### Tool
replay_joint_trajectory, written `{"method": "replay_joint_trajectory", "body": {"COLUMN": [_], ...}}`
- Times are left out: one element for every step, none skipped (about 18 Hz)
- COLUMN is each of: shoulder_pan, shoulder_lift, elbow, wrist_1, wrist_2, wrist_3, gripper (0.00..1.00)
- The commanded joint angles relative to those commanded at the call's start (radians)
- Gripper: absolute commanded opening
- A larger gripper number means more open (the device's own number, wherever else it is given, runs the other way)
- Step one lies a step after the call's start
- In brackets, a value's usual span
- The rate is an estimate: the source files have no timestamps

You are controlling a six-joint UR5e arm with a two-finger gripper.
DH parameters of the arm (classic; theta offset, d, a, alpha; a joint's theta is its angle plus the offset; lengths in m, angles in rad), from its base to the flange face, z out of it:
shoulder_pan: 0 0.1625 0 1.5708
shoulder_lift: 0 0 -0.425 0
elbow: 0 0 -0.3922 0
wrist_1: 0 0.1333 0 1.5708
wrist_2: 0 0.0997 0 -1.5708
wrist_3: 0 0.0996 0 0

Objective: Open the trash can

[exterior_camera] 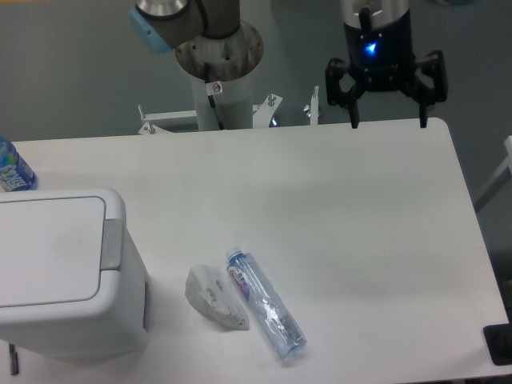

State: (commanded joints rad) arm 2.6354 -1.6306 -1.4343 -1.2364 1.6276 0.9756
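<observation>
Nearest, trash can sits with lid flat and shut, unopened, while the empty, spread claw hangs well apart beyond the table.

I am operating in a robotics lab or test cell. Indicators: the arm's base column is bolted to metal brackets behind a plain white table, the surrounding floor is bare grey, and the gripper housing shows a lit blue status lamp.
</observation>
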Motion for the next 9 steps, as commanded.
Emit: {"method": "replay_joint_trajectory", "body": {"shoulder_pan": [0.000,0.000,0.002,0.005,0.008,0.006,0.002,0.000,-0.002], "shoulder_lift": [0.000,0.000,0.000,0.000,0.000,0.002,0.002,0.000,0.000], "elbow": [0.000,0.002,0.002,0.005,0.005,0.008,0.011,0.011,0.011], "wrist_1": [0.002,0.000,-0.002,-0.002,-0.002,-0.002,-0.002,-0.002,-0.002], "wrist_2": [0.000,0.000,0.000,0.000,-0.002,-0.002,-0.003,-0.003,-0.003], "wrist_3": [0.000,0.000,0.000,-0.002,-0.003,-0.011,-0.012,-0.015,-0.021], "gripper": [1.00,1.00,1.00,1.00,1.00,1.00,1.00,1.00,1.00]}}
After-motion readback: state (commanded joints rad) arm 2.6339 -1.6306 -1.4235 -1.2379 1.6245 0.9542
